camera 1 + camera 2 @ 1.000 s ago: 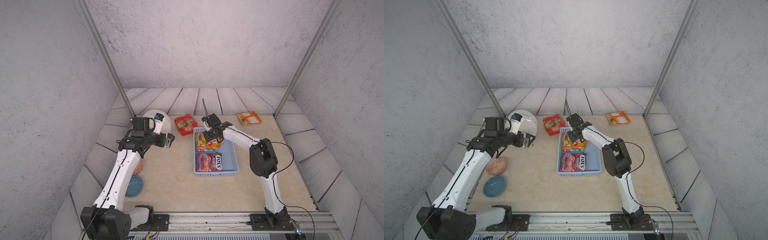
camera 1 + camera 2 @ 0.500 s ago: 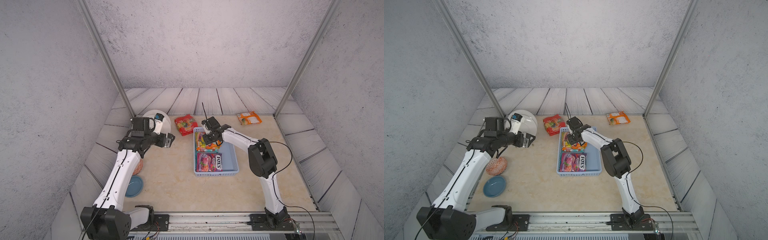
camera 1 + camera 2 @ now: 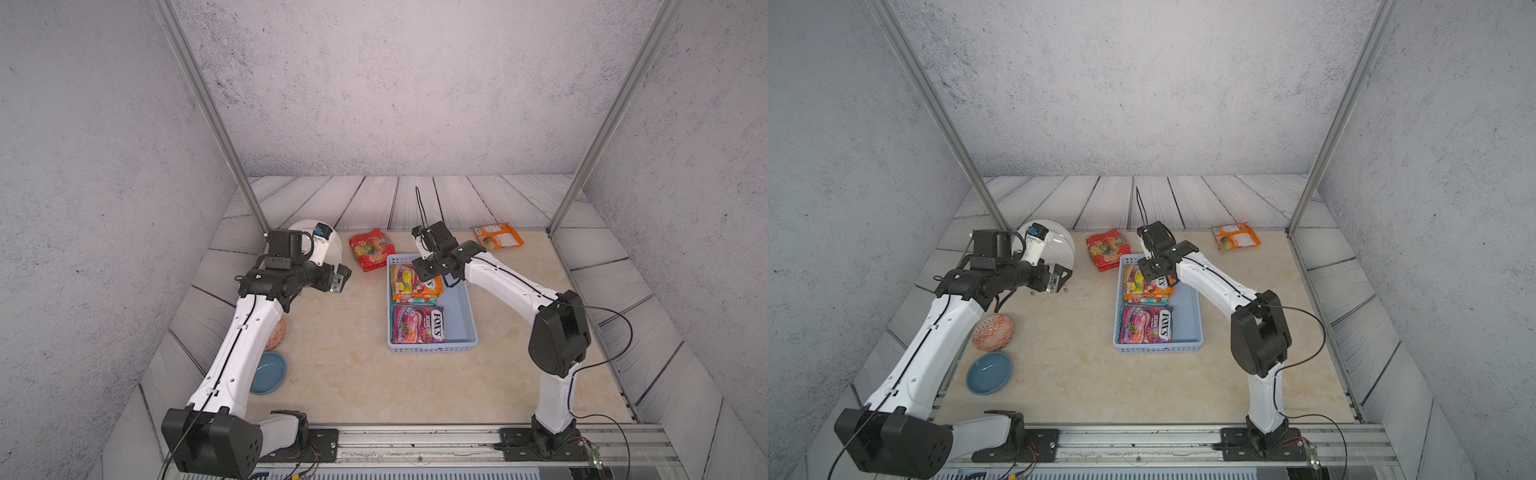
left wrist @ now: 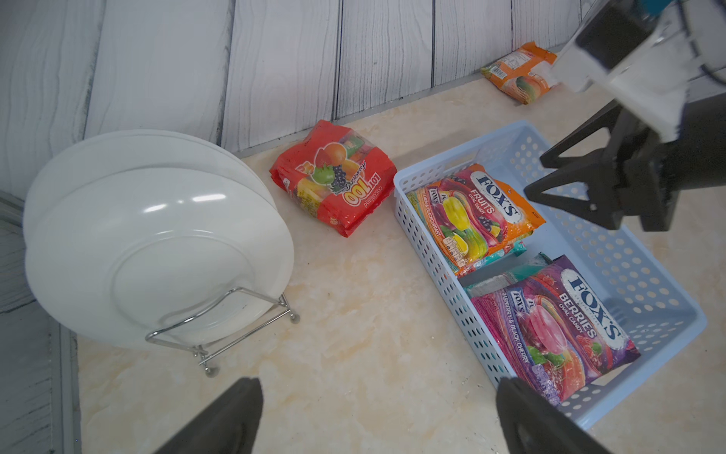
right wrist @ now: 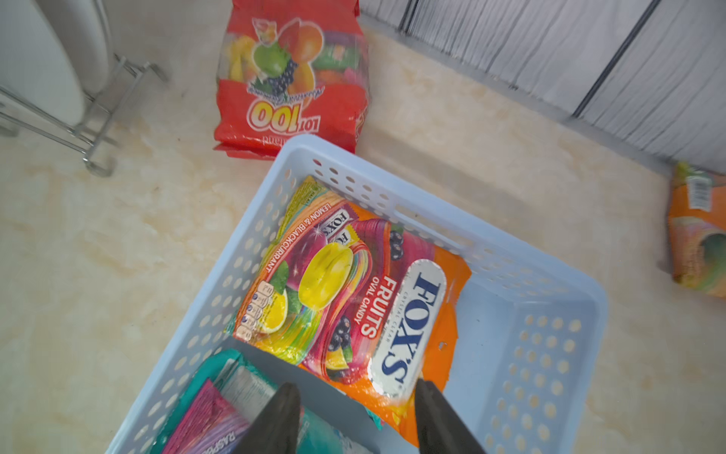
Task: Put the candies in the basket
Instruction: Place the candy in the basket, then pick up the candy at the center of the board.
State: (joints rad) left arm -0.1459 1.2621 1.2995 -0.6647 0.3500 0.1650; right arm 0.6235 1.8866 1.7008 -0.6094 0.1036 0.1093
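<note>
The basket (image 3: 457,313) is showing pale blue, its walls dotted with round holes. The orange bag (image 3: 413,284) is flashing yellow and magenta fruit, the purple bag (image 3: 417,324) is gleaming pink, and the red bag (image 3: 371,249) is sporting printed fruit. The bowl (image 3: 989,372) is looking teal-blue, while the patterned bowl (image 3: 993,331) is wearing orange-and-white lattice.

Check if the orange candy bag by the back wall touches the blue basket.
Apart. Both top views show bare tabletop between the orange candy bag and the basket.

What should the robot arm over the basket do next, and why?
Probably swing the right pincer away from the basket and leave the red bag to the left arm. Its jaws stand open above the Fruits bag, which already lies inside, while the red bag lies just outside, not yet packed.
</note>
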